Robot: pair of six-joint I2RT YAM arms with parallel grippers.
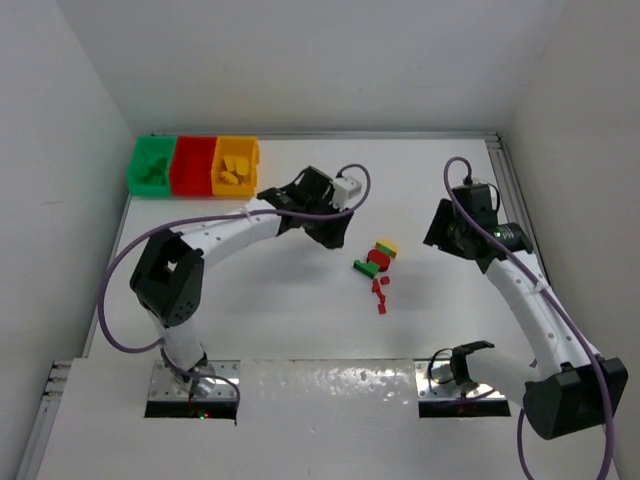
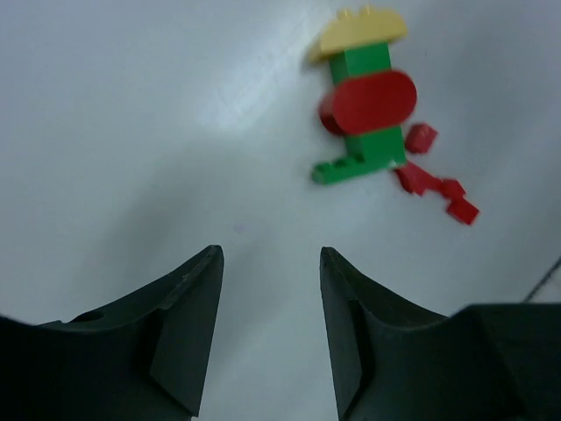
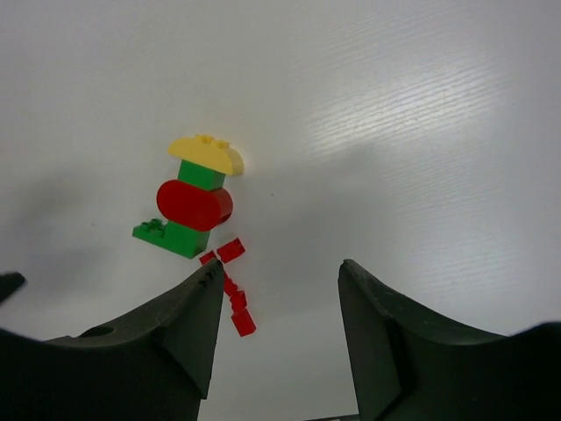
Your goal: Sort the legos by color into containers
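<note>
Partly done, by the look of it. Containers (image 1: 190, 188) sit joined in a row at the upper left of the top view. The green bin (image 1: 140, 186) holds green pieces and the yellow bin (image 1: 232, 190) holds yellow ones. The red bin (image 1: 196, 141) is too uniform in colour to tell what's inside. Left to sort is one small cluster of legos (image 1: 377, 262) on the table (image 1: 260, 320), right of centre in the top view, between the two arms. It is a yellow piece (image 2: 359, 31), a green brick (image 2: 361, 61), a red rounded piece (image 2: 372, 101) and a flat green plate (image 2: 351, 167), touching in a line. Tiny red bits (image 2: 438, 186) lie just beside the plate end. Cannot tell if the bigger pieces are snapped together or only lying against each other. Left tool (image 2: 270, 263) has its jaws apart with nothing between them, over bare table, and the cluster is at the upper right of its wrist view. Right tool (image 3: 280, 272) also has its jaws apart and empty, with the cluster left of centre in its view and the red bits near its left finger. Neither tool touches a lego. Judgement: most of the job looks finished and a last handful remains. All three colours are in that handful, so each bin needs at least one more drop. The tiny red bits are likely the fiddliest.
</note>
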